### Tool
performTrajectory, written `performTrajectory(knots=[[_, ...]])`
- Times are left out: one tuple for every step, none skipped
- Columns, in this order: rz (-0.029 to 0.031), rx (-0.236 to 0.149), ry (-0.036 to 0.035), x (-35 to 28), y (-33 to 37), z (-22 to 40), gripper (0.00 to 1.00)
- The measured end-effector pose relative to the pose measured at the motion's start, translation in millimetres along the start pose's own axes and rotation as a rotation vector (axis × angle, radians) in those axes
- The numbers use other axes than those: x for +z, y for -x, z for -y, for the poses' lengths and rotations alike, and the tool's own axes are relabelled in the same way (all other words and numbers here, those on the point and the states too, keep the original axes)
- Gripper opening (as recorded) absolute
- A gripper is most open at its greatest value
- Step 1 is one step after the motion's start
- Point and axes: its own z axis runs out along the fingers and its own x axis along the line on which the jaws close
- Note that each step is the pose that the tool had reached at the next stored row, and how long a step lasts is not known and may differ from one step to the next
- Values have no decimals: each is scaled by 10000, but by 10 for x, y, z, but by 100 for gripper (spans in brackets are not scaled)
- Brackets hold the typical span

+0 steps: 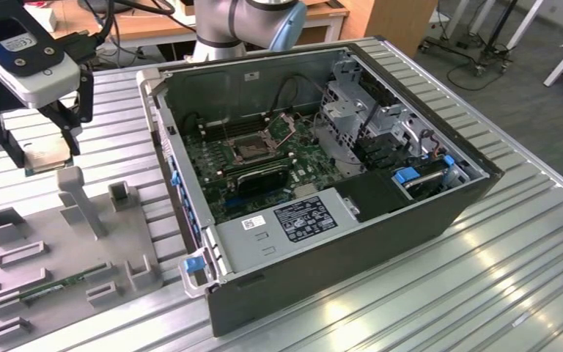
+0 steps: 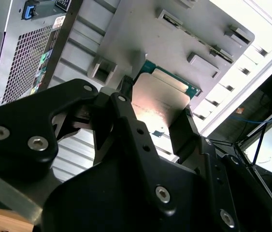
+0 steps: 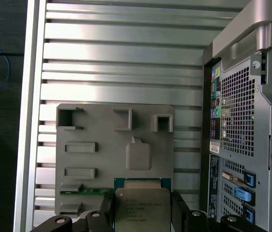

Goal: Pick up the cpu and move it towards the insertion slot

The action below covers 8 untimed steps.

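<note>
Tool [image 1: 42, 156] on cpu [image 3: 142, 210] edges, above tray [image 1: 61, 246]

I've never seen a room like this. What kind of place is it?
Probably a robotics lab or workshop: a robot arm whose hand holds the cpu, an open computer case on a ribbed metal table, and a wooden desk behind.

The hand [image 1: 45, 155] hangs raised, clamped, pointing down.
</note>
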Motion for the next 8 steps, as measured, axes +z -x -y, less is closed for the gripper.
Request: performTrajectory(knots=[[0, 0, 0, 0, 8, 0, 55], [0, 0, -1, 0, 17, 0, 55], [1, 0, 0, 0, 27, 1, 55], [0, 0, 0, 0, 36, 1, 55], [1, 1, 1, 1, 47, 1, 55], [1, 1, 1, 1, 58, 1, 55], [1, 1, 0, 0, 70, 2, 55], [1, 0, 0, 0, 82, 2, 55]])
